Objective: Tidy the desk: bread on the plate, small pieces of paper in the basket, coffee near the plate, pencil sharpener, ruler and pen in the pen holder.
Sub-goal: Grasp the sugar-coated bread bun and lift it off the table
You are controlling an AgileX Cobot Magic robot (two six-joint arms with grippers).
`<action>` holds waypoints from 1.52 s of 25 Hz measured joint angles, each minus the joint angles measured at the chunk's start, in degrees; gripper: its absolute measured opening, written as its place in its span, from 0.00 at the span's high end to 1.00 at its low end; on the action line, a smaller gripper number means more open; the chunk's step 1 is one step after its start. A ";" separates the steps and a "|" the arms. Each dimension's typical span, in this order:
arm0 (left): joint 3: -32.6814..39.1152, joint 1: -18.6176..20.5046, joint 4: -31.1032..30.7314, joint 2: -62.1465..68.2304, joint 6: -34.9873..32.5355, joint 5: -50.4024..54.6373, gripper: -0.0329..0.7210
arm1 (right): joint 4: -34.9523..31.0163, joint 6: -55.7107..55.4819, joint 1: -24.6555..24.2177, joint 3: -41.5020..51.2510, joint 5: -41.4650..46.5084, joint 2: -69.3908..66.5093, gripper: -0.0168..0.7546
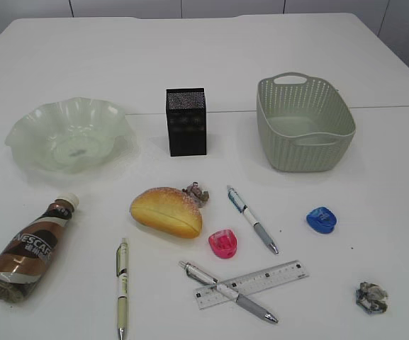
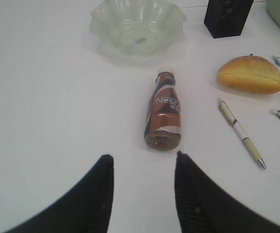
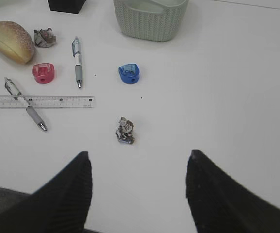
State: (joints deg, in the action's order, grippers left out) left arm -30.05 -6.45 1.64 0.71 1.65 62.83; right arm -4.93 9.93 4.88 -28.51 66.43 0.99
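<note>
The bread (image 1: 166, 211) lies mid-desk with a paper wad (image 1: 196, 193) at its right end. A second wad (image 1: 371, 297) lies front right. The green plate (image 1: 68, 132) stands back left, the black pen holder (image 1: 186, 121) centre back, the basket (image 1: 303, 122) back right. The coffee bottle (image 1: 28, 248) lies on its side front left. A pink sharpener (image 1: 222, 243), a blue sharpener (image 1: 321, 220), the clear ruler (image 1: 251, 284) and three pens (image 1: 251, 219) lie in front. My left gripper (image 2: 142, 158) is open, just short of the bottle's base (image 2: 163, 140). My right gripper (image 3: 137, 156) is open, short of the second wad (image 3: 125, 131).
One pen (image 1: 229, 292) lies across the ruler's left part. Another pen (image 1: 122, 285) lies by the front edge, right of the bottle. Neither arm shows in the exterior view. The white desk (image 1: 374, 177) runs back to a far edge behind the containers.
</note>
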 joint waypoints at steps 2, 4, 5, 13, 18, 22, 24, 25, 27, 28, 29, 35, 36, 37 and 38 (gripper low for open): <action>0.00 0.00 0.00 0.00 0.00 0.00 0.55 | 0.00 0.00 0.00 0.00 0.00 0.00 0.39; 0.00 0.00 0.00 0.00 0.00 0.00 0.55 | 0.00 0.00 0.00 0.00 0.00 0.00 0.39; 0.00 0.00 0.00 0.00 0.00 0.00 0.55 | 0.00 0.00 0.00 0.00 0.00 0.00 0.39; 0.00 0.00 0.00 0.00 0.00 0.00 0.55 | 0.00 0.00 0.00 0.00 0.00 0.00 0.39; 0.00 0.00 0.00 0.00 0.00 0.00 0.55 | 0.00 0.00 0.00 0.00 0.00 0.00 0.39; 0.00 0.00 0.00 0.00 0.00 0.00 0.55 | 0.00 0.00 0.00 0.00 0.00 0.00 0.39; 0.00 0.00 0.00 0.00 0.00 0.00 0.55 | 0.00 0.00 0.00 0.00 0.00 0.00 0.39; 0.00 0.00 0.00 0.00 0.00 0.00 0.55 | 0.00 0.00 0.00 0.00 0.00 0.00 0.39; 0.00 0.00 0.00 0.00 0.00 0.00 0.55 | 0.00 0.00 0.00 0.00 0.00 0.00 0.39; 0.00 0.00 0.00 0.00 0.00 0.00 0.55 | 0.00 0.00 0.00 0.00 0.00 0.00 0.39; 0.00 0.00 0.00 0.00 0.00 0.00 0.55 | 0.00 0.00 0.00 0.00 0.00 0.00 0.39; 0.00 0.00 1.24 0.00 0.00 0.00 0.55 | 0.00 0.00 0.00 0.00 0.00 0.00 0.39; 0.00 0.00 1.47 0.00 0.00 0.00 0.55 | -0.24 -0.25 0.00 0.00 0.00 0.00 0.39; 0.00 0.00 1.49 0.00 0.00 0.00 0.55 | -1.26 -0.67 0.00 0.00 0.00 0.00 0.39; 0.00 0.00 1.59 0.00 0.00 0.00 0.55 | -2.52 -0.97 0.00 0.00 0.00 0.00 0.39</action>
State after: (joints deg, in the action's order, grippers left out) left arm -30.05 -6.45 3.23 0.71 1.65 62.83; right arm -7.45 8.97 4.88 -28.51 66.43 0.99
